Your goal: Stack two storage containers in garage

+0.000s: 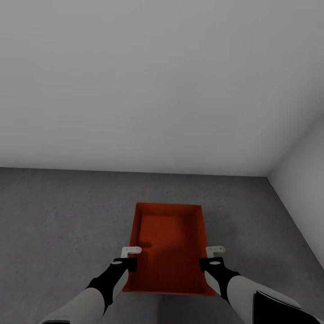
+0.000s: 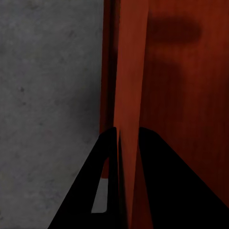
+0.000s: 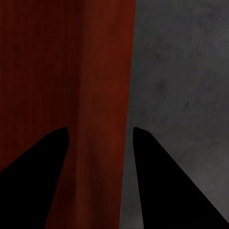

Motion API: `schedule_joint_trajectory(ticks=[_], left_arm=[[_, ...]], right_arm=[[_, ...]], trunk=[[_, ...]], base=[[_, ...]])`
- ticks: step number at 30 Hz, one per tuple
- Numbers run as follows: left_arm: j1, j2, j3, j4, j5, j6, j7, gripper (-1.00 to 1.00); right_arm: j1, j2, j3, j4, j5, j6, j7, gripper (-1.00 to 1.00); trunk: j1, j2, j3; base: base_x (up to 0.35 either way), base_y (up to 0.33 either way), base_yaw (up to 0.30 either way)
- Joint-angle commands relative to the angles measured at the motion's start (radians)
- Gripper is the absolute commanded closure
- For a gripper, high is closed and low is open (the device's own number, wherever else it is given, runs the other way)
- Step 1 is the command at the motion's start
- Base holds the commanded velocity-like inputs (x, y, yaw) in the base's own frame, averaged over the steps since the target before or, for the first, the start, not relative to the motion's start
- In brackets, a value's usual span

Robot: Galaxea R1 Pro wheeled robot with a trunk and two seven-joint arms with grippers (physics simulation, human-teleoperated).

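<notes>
One orange-red storage container stands on top of the second one on the dark grey concrete floor of the garage, open top up and empty. My left gripper sits on its left wall. In the left wrist view this gripper is shut on that thin wall. My right gripper is at the right wall. In the right wrist view it is open, one finger on each side of the wall with a gap on both sides. The second container is underneath, its red edge showing past the left wall.
A bare grey-white wall rises just beyond the container, and a second wall meets it in a corner at the right. Mottled concrete spreads left of the bin and also to its right.
</notes>
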Motion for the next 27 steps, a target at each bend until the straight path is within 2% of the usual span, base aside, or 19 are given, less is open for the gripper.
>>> schedule_joint_trajectory(ticks=[1,12,18,26,27], left_arm=[[0.0,0.0,0.016,0.002,-0.001,0.006,0.0,1.0],[0.0,0.001,0.016,0.001,-0.001,0.006,-0.002,1.0],[0.0,0.002,0.015,0.001,-0.001,0.006,-0.001,1.0],[0.0,0.002,0.014,-0.001,-0.001,0.006,-0.001,1.0],[0.0,0.002,0.014,-0.001,-0.001,0.008,-0.001,-1.0]], right_arm=[[-0.001,-0.002,0.001,0.015,0.006,-0.01,-0.006,1.0],[-0.001,-0.003,0.001,0.015,0.004,-0.011,-0.005,1.0],[-0.001,-0.003,0.001,0.015,0.012,-0.047,-0.004,1.0],[-0.001,-0.002,0.004,0.015,0.017,-0.055,-0.004,1.0],[-0.001,-0.002,0.004,0.015,0.018,-0.054,-0.004,-1.0]], trunk=[[0.0,0.0,-0.001],[0.0,0.0,-0.001],[0.0,0.0,-0.001],[0.0,0.0,-0.001],[0.0,0.0,-0.001]], base=[[0.0,0.0,0.0],[0.0,0.0,0.0],[0.0,0.0,0.0],[0.0,0.0,0.0],[0.0,0.0,0.0]])
